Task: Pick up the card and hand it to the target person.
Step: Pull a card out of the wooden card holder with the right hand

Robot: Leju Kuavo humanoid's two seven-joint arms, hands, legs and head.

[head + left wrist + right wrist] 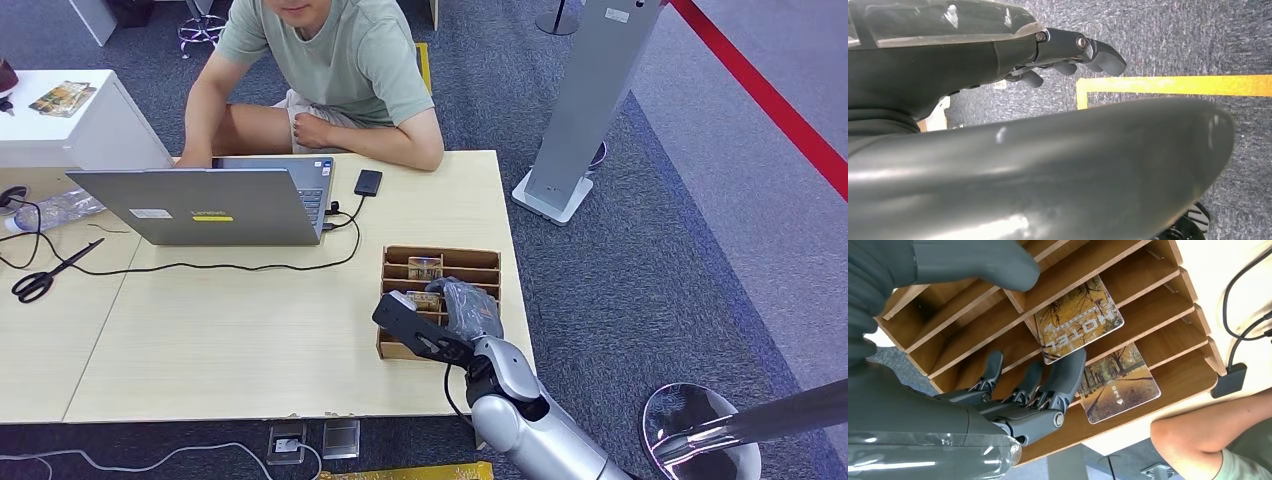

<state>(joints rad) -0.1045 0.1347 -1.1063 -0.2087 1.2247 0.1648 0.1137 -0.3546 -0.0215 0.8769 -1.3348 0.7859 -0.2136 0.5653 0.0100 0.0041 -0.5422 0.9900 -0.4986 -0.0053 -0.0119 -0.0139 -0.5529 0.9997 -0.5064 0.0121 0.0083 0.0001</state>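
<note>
Now right hand (1013, 390) over wooden rack (1158, 295), fingers apart, fingertips (1070, 367) touching nearer card (1079, 320); left hand (1068, 52) open, empty.

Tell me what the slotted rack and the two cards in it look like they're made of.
Slotted rack: looks like thin unpainted plywood or laser-cut board, matte, with visible grain and lighter cut edges. Nearer card and farther card: probably plastic or coated card stock, judging by thin flat rounded-corner shape and full-colour autumn-tree print with a slight sheen; which of the two I cannot tell.
</note>
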